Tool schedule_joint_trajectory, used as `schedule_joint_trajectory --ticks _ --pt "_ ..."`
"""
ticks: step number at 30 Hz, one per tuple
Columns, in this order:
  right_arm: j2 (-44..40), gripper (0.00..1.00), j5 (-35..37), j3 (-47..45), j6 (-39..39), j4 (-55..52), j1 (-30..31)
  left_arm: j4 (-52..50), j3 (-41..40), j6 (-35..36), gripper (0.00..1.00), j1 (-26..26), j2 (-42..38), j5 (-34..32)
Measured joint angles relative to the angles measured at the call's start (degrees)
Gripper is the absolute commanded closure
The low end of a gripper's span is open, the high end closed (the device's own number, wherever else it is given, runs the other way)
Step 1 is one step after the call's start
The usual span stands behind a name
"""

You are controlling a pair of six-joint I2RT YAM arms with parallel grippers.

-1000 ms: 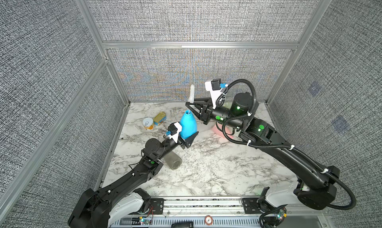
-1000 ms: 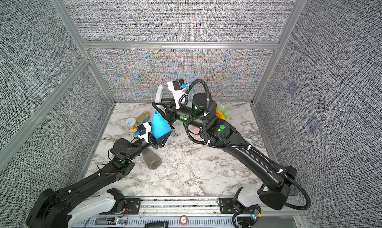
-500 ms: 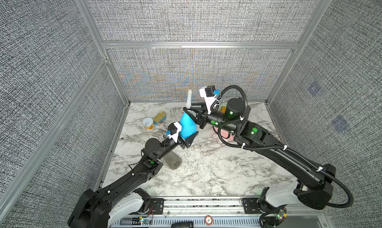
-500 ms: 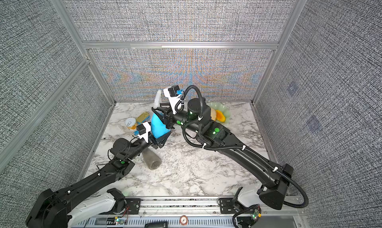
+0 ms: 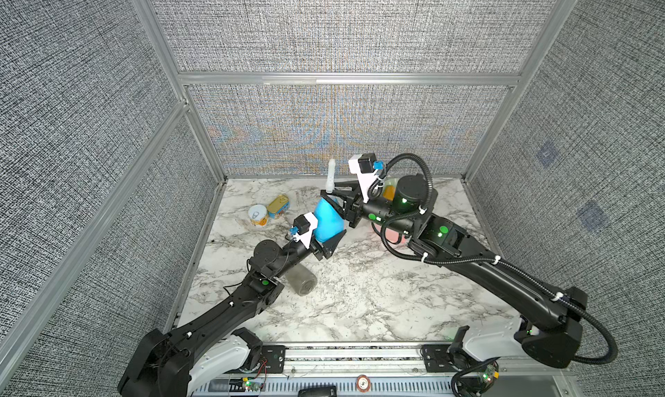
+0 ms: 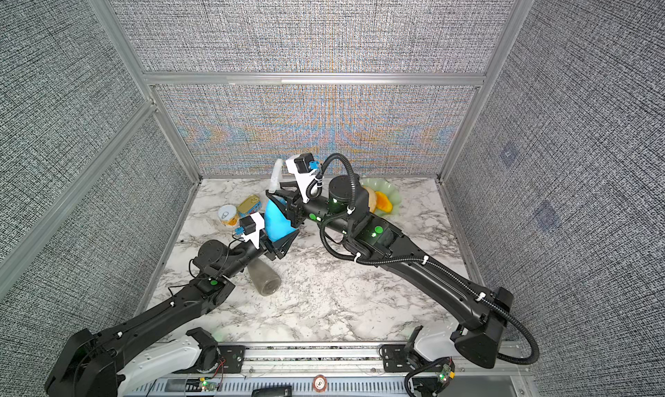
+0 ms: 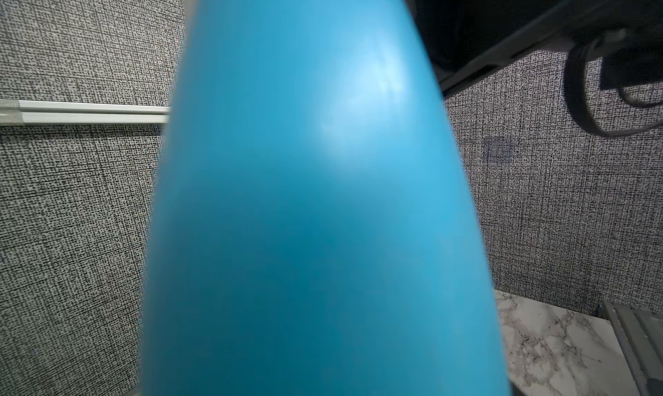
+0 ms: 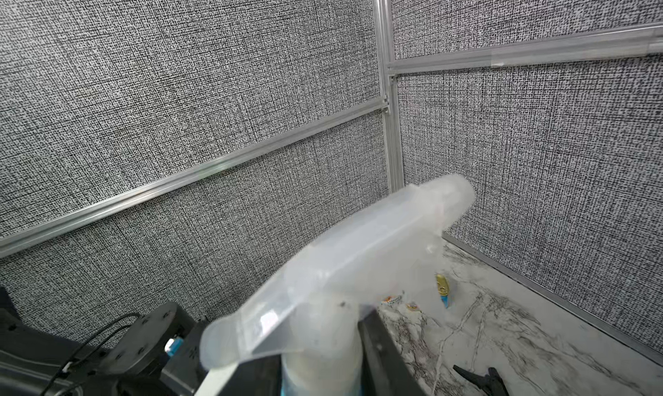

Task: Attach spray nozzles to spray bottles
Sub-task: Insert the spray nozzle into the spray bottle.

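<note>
A blue spray bottle (image 5: 325,217) (image 6: 275,220) is held above the table, neck up, in my left gripper (image 5: 325,237) (image 6: 280,241), shut on its wide lower body. The bottle fills the left wrist view (image 7: 315,197) and hides the fingers there. A translucent white spray nozzle (image 5: 330,176) (image 6: 276,176) (image 8: 358,261) sits at the bottle's neck. My right gripper (image 5: 333,197) (image 8: 319,369) is shut on its collar, with blue showing just below. A smoky grey spray bottle (image 5: 300,282) (image 6: 264,278) lies on its side under the left arm. A pink spray bottle (image 5: 392,235) is mostly hidden beneath the right arm.
Two tin cans (image 5: 258,214) (image 5: 279,206) stand at the back left of the marble table (image 5: 360,298). A green plate (image 6: 387,194) with orange pieces is at the back behind the right arm. A black nozzle (image 8: 480,378) lies on the table. Grey walls close three sides.
My right gripper has carried the white nozzle left and down onto the blue bottle's neck. The left arm and the bottle have stayed still.
</note>
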Motion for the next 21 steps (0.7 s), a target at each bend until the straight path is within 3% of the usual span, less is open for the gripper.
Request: schedule_joint_trajectory --ticks 9,21 --pt "1.0 0.69 2.6 -0.5 -1.6 1.6 0.7 -0.7 0.0 -1.1 0.24 0.1 0.0 -0.5" --pt "2.7 0.69 16.2 -0.5 -4.5 -0.5 4.4 -5.1 0.0 -1.8 0.25 0.1 0.0 -2.8"
